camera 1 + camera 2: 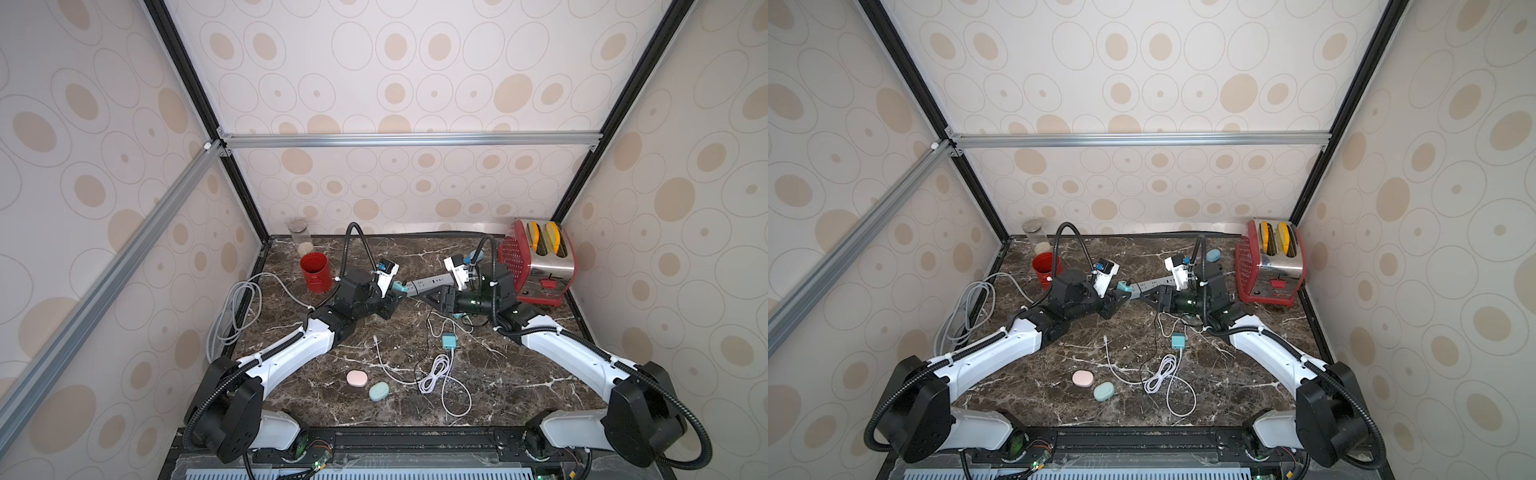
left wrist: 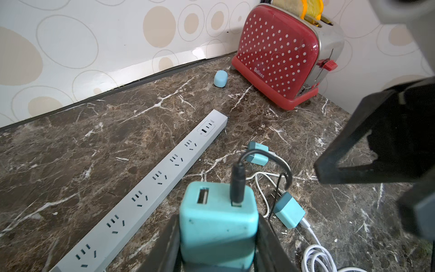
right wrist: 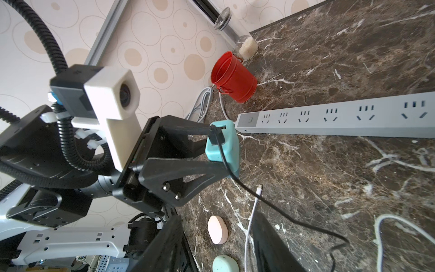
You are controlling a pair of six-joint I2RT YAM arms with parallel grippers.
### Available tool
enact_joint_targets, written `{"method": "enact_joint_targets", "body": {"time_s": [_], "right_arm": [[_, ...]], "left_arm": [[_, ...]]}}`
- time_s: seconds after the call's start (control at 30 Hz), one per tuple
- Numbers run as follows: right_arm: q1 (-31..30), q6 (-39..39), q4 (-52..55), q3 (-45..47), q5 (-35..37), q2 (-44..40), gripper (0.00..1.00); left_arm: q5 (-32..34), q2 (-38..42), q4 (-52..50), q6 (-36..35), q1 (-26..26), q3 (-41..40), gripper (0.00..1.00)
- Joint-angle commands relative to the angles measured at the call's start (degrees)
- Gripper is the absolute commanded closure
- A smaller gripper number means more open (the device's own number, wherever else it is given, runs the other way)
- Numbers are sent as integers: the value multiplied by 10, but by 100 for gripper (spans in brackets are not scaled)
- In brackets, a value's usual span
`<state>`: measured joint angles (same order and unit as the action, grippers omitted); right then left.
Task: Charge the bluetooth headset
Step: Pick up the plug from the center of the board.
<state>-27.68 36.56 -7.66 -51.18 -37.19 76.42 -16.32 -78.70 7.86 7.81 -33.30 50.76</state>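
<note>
While the left claw (image 3: 221,150) is clenched on a teal charger (image 2: 219,219), gripping its sides with the USB face pointing outward, a black cable (image 3: 270,202) sits plugged into one of the charger's two ports and trails down onto the marble table (image 1: 519,374); where its far end lies cannot be traced. The charger is held right at the switch end of a long grey power strip (image 2: 150,186), which lies slantwise across the back half of the table, though whether the two touch cannot be told. Facing it from the opposite side, the right claw (image 1: 428,296) hangs low just beside the strip, released, its jaws apart with nothing between them. Three small earbud cases rest on the table. A pink case (image 1: 357,378) and a green case (image 1: 378,391) lie near the front edge, close together but apart and well away from both claws. A blue case (image 2: 220,79) lies at the back, near a red dotted toaster (image 1: 540,262) with two slices standing in its slots. Between the arms a second charger (image 1: 449,341) lies flat, with a white cable (image 1: 434,374) coiled in front of it. A red cup (image 1: 316,272) and a glass jar (image 1: 300,237) stand in the back left corner, and a grey cord (image 1: 237,307) loops along the left edge.
</note>
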Motion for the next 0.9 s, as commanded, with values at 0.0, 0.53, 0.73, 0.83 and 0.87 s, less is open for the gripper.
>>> {"method": "enact_joint_targets", "body": {"time_s": [0.0,0.53,0.73,0.83,0.87], "right_arm": [[-10,-2,-6,-23,14,7,49],[-34,18,-10,-64,66,58,46],[-35,18,7,-78,68,62,49],[-36,15,17,-82,64,63,53],[-36,14,20,-84,63,64,55]], "left_arm": [[-18,-3,30,-13,-7,13,76],[-46,2,52,-45,-20,3,76],[-54,0,52,-71,-30,3,76],[-53,-1,50,-76,-33,5,77],[-51,-1,51,-78,-34,5,76]]}}
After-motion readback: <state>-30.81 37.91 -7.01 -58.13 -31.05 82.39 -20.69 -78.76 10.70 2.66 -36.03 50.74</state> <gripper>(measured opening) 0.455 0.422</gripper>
